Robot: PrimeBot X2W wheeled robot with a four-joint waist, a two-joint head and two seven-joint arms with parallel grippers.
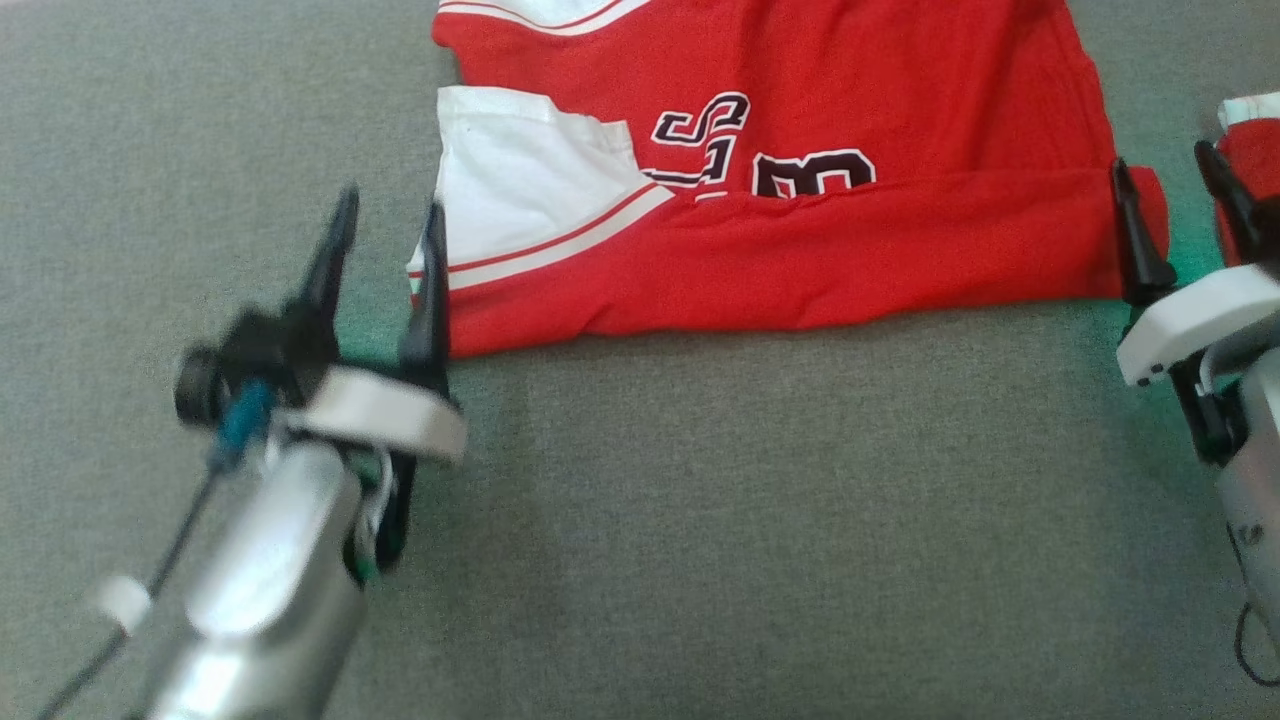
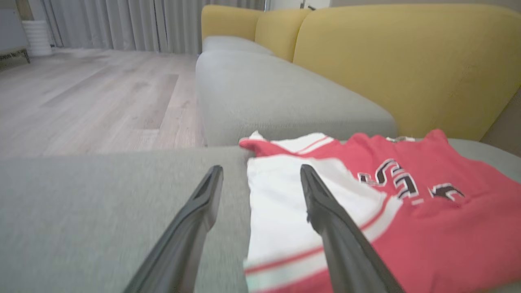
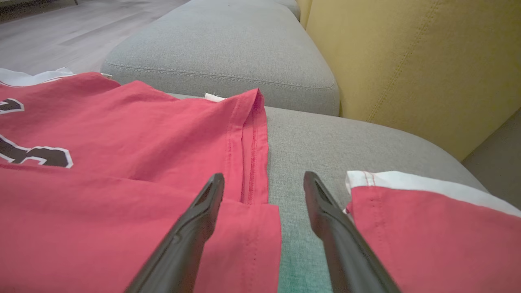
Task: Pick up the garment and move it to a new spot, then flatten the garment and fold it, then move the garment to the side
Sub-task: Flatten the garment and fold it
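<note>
The garment (image 1: 800, 150) is a red jersey with white sleeve panels and black lettering, lying on a grey sofa seat. Its near edge is folded up over the lettering. My left gripper (image 1: 392, 205) is open at the garment's left edge; in the left wrist view the left gripper (image 2: 260, 171) has one finger over the white sleeve (image 2: 281, 203) and the other over bare cushion. My right gripper (image 1: 1162, 158) is open at the right edge; in the right wrist view the right gripper (image 3: 263, 179) straddles the hem of the garment (image 3: 122, 195). Nothing is held.
A second red piece with white trim (image 3: 427, 228) lies just right of the right gripper; I cannot tell whether it joins the jersey. The grey seat (image 1: 700, 500) stretches toward me. Yellow backrests (image 2: 407, 61) stand behind, and a wooden floor (image 2: 81, 89) lies beyond the cushion edge.
</note>
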